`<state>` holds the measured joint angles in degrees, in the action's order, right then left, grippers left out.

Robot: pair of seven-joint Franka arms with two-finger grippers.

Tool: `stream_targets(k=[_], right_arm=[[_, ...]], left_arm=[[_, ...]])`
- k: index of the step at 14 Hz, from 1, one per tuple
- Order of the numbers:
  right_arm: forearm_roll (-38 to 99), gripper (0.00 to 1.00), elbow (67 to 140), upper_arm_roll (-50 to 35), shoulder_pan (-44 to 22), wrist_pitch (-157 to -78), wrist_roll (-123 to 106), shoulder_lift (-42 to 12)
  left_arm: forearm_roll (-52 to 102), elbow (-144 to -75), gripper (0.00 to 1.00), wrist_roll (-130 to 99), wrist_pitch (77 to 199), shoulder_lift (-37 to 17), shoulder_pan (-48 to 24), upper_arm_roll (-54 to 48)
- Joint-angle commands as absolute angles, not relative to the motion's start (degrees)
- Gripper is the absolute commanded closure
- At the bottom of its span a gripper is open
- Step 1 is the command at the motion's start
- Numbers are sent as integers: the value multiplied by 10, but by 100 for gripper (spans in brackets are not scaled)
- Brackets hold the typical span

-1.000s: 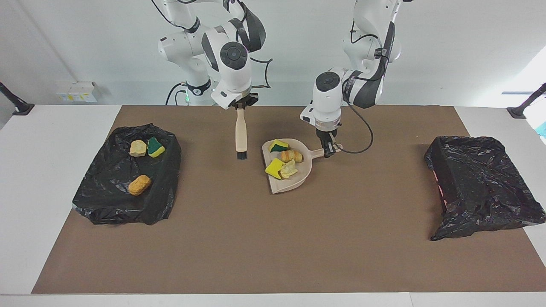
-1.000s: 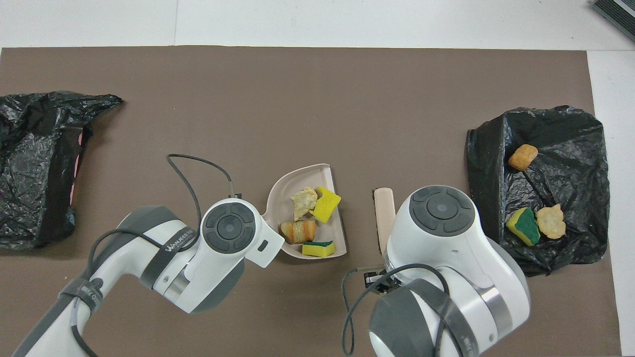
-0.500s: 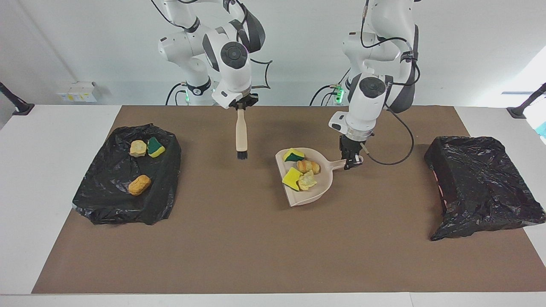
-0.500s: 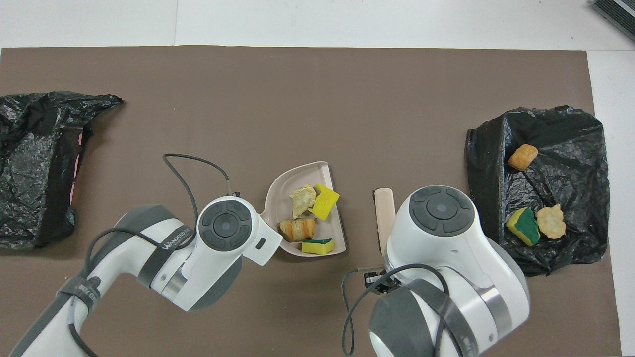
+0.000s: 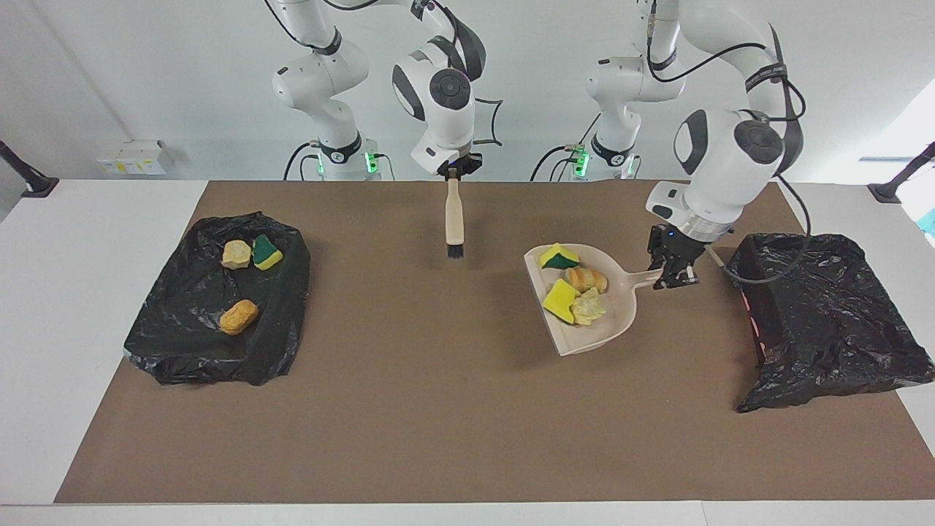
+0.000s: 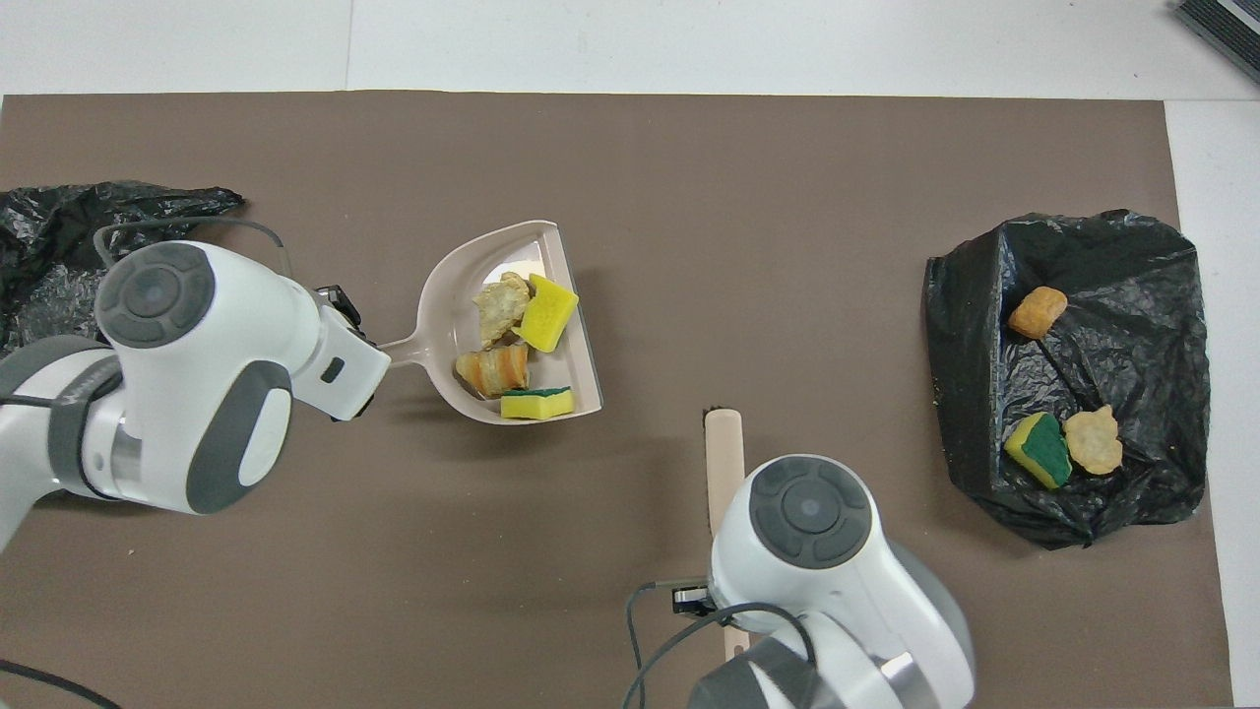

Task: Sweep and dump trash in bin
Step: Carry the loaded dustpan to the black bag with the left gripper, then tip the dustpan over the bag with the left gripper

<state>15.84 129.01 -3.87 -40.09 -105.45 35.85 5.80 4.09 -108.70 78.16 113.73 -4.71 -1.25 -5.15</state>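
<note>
The left gripper (image 5: 673, 272) is clamped on the handle of the beige dustpan (image 5: 613, 321) and holds the pan lifted above the brown mat (image 5: 438, 424), over the half of the table toward the left arm's end, with a shadow cast on the mat beneath it. The pan's open lip points toward the right arm's end of the table. Four pieces of trash lie in the pan: a yellow sponge wedge with a green face (image 5: 559, 256), an orange bread-like lump (image 5: 585, 278), a second yellow sponge wedge (image 5: 561, 300) and a pale crumpled lump (image 5: 589, 307); the last two touch each other. A black-lined bin (image 5: 825, 321) sits at the left arm's end of the table, just beside the left gripper, and no trash shows in it. The right gripper (image 5: 453, 169) is closed on the handle of a hand brush (image 5: 454, 219), which is held roughly level with its black bristles pointing away from the robots, above the mat near the table edge closest to the robots. A second black-lined bin (image 5: 197, 343) rests at the right arm's end of the table and contains three pieces: a tan lump (image 5: 236, 254) touching a green-faced sponge wedge (image 5: 266, 251), and an orange lump (image 5: 239, 316) lying apart from them, farther from the robots.
</note>
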Motion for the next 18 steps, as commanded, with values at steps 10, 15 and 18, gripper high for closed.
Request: stream_targets(k=[10,15,18], right_arm=[[203,100,1331,-37,-471,-1154,379,3],[204,100,1338,-37,-467,-1178,381,-1],[205,100,1338,-37,-467,-1186,382,-4]], left_arm=[[1,-906,100,1051,1038,-135,235,-57],[-67,-818,100,1121,1043,-180,314,-57],[-134,-802,100,1111,1108,-192,315,-50]])
